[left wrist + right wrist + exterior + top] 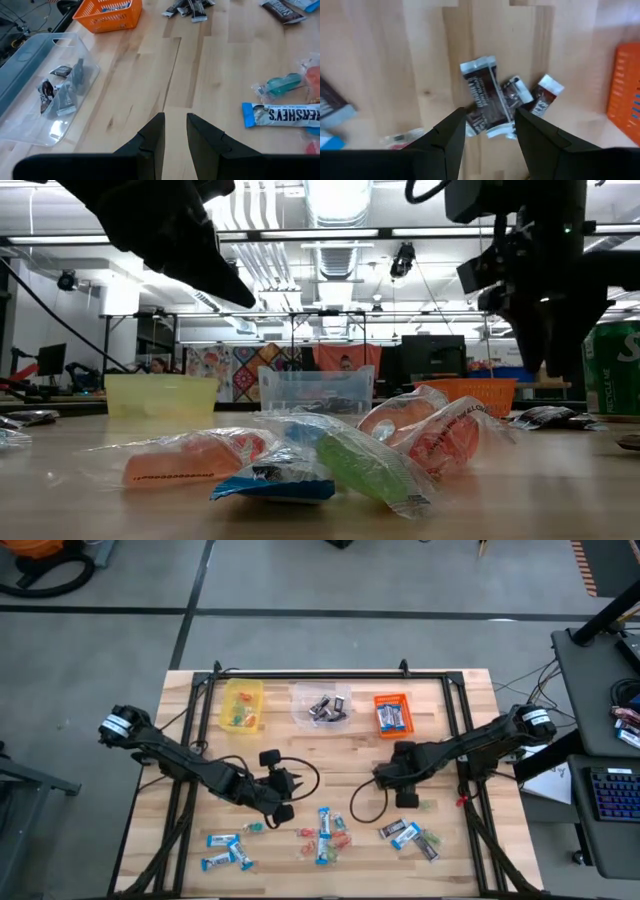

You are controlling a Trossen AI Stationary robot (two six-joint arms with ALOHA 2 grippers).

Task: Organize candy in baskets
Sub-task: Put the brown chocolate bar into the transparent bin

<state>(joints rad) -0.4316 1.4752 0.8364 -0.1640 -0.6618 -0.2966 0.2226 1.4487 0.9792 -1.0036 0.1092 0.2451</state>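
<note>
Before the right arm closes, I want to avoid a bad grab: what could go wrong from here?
1. The right end effector hangs open over overlapping dark brown wrapped candy pieces; it may pinch several or just a wrapper edge.
2. The orange mesh plastic basket sits close by, so a swing could nudge it.
3. The left end effector hangs open near loose blue-and-white wrapped bars and could scatter them.
</note>
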